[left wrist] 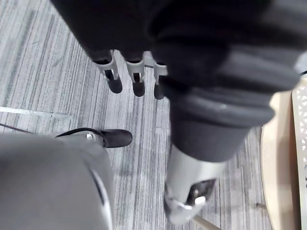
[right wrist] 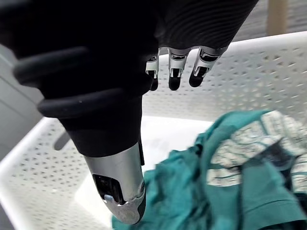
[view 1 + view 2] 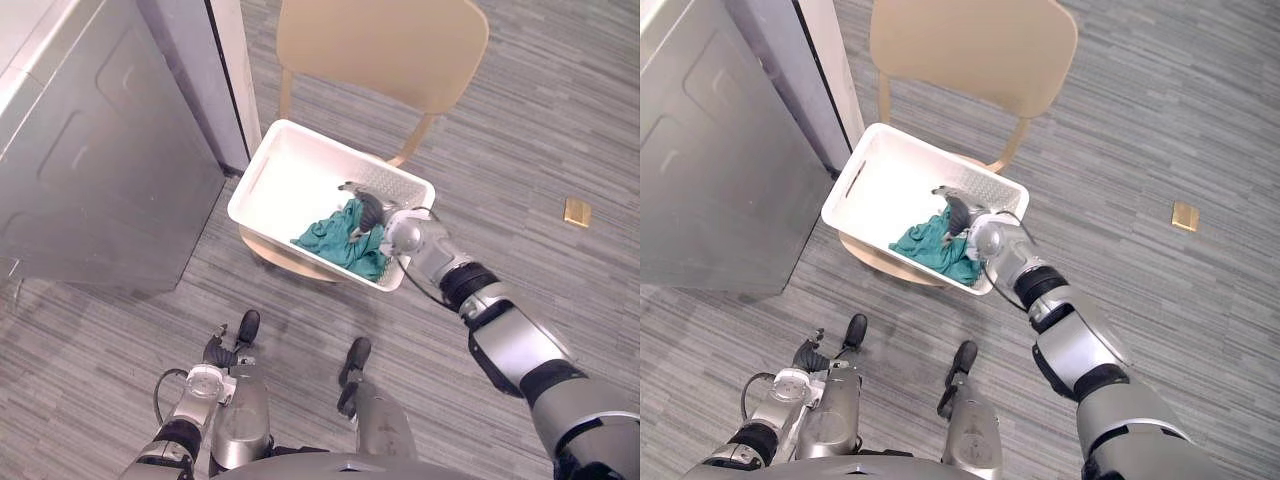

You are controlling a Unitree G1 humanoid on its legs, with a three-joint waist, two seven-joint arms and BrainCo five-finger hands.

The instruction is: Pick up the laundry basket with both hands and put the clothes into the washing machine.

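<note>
Both hands: my fingers relaxed, holding nothing.
Right hand (image 3: 370,212): above teal clothes (image 3: 335,243) in white basket (image 3: 290,170).
Left hand (image 1: 201,57): low, well apart from basket.

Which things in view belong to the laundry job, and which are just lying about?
Job: laundry basket, teal clothes, washing machine, right robot hand over the clothes, left robot hand hanging low.
Lying about: chair under the basket, small tan object on the floor.

basket (image 3: 288,185): white perforated plastic | clothes (image 3: 335,240): teal cloth | chair (image 3: 380,40): smooth wood
</note>
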